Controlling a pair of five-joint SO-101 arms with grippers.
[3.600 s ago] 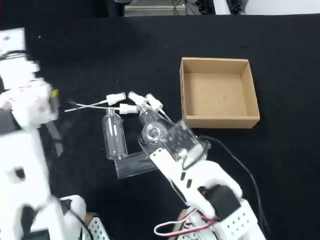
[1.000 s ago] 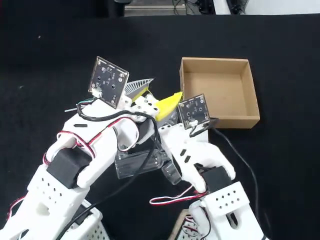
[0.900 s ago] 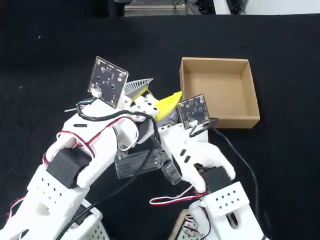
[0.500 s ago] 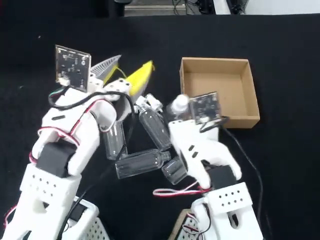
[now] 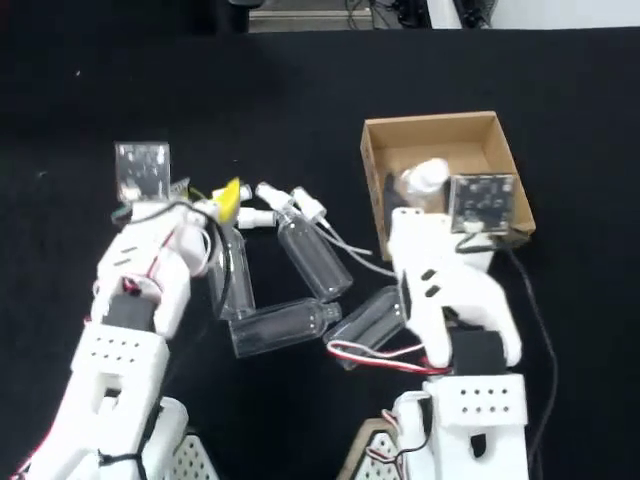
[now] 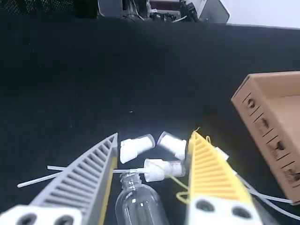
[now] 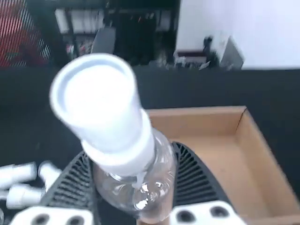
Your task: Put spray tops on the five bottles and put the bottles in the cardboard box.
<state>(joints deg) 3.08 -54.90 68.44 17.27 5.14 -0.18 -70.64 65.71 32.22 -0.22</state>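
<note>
My right gripper (image 5: pixel 415 195) is shut on a clear bottle (image 7: pixel 140 187) that carries a white spray top (image 7: pixel 101 98). It holds the bottle upright above the near left part of the cardboard box (image 5: pixel 495 150). My left gripper (image 6: pixel 154 140) stands open just above three loose white spray tops (image 6: pixel 161 166) and the neck of an uncapped bottle (image 6: pixel 133 183). Several uncapped clear bottles lie on the black table: one (image 5: pixel 235 285) beside the left arm, one (image 5: pixel 315 258) slanted in the middle, one (image 5: pixel 285 325) nearer the front, one (image 5: pixel 370 318) by the right arm.
The box (image 7: pixel 225 145) stands open. A thin white dip tube (image 5: pixel 350 245) runs from the spray tops toward the box. The right arm's cable (image 5: pixel 535 310) trails along the table's right side. Black table stretches behind the box and at far left.
The right arm has carried the capped bottle rightward from the middle of the table to above the box. The left arm has drawn back and lowered over the loose spray tops.
</note>
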